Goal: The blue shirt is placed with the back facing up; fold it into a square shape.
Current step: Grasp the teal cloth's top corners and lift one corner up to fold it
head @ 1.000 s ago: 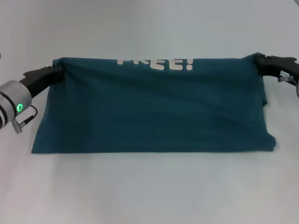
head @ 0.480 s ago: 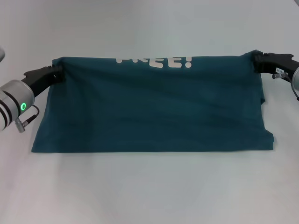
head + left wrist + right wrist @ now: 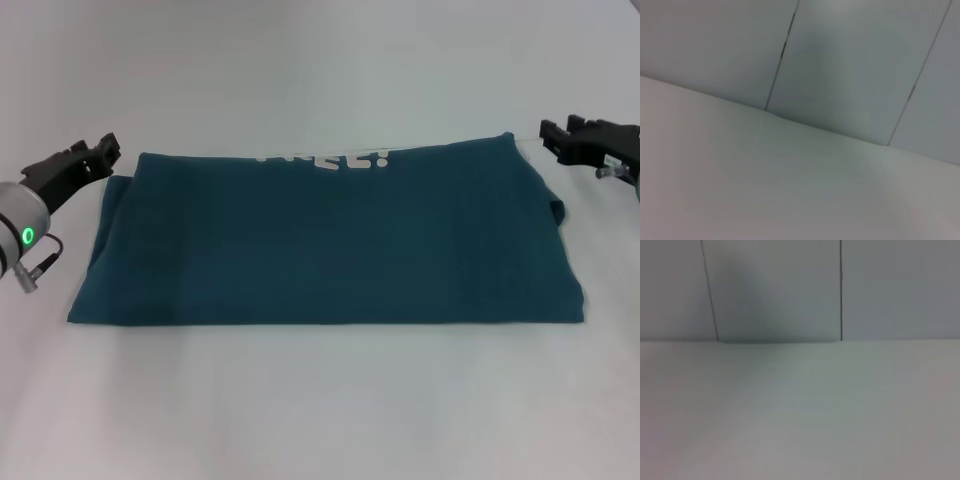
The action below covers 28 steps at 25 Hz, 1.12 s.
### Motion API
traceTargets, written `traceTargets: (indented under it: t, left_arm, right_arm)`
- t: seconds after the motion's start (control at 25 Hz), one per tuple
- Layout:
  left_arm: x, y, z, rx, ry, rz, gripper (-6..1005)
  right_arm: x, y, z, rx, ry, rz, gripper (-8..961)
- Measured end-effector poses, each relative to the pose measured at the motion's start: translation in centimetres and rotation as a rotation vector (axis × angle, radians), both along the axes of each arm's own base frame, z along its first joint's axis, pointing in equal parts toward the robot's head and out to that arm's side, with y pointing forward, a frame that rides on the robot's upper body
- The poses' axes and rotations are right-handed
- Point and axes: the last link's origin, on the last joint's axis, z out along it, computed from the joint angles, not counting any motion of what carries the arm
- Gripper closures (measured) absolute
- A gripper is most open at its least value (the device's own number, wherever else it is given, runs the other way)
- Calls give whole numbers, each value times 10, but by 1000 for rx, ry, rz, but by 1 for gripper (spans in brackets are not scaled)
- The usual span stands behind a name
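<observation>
The blue shirt (image 3: 320, 240) lies flat on the white table as a wide folded rectangle, with a strip of white lettering (image 3: 325, 158) showing along its far edge. My left gripper (image 3: 98, 152) hovers just off the shirt's far left corner, open and holding nothing. Just beyond the far right corner, my right gripper (image 3: 556, 135) is also open and apart from the cloth. Neither wrist view shows the shirt or any fingers.
The white table (image 3: 320, 400) surrounds the shirt on all sides. The wrist views show only the tabletop (image 3: 740, 190) and a pale panelled wall (image 3: 775, 290) behind it.
Both grippers have let go of the shirt's far corners and pulled outward. The raised far edge has dropped, and the shirt now lies flat with less lettering showing.
</observation>
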Motion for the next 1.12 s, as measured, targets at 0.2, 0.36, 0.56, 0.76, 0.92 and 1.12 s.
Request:
traceTargets:
  t: [0.2,0.36,0.56,0.76,0.92,1.12]
  left_arm:
    - [-3,-1,3,14,-4,14,580]
    - [-11,-5,8,15,-26,25,416]
    - [-27,-26,10,-53,-92,-11,237]
    - [-39,-53,19,-77,-167,-72,151]
    - [-48,-69,23,-83,-192,-85,138]
    - [-54,-80,19,-133,-160,-91,141]
  right_arm:
    - [3,-2,10,30,57,4,485]
    - [6,-8,20,22,149,15,397]
    - [17,-29,28,-23,278,13,288]
    - [25,-56,37,-104,376,13,48]
    - [28,-72,46,-172,454,0,49]
    - [30,-83,47,-302,500,-78,50]
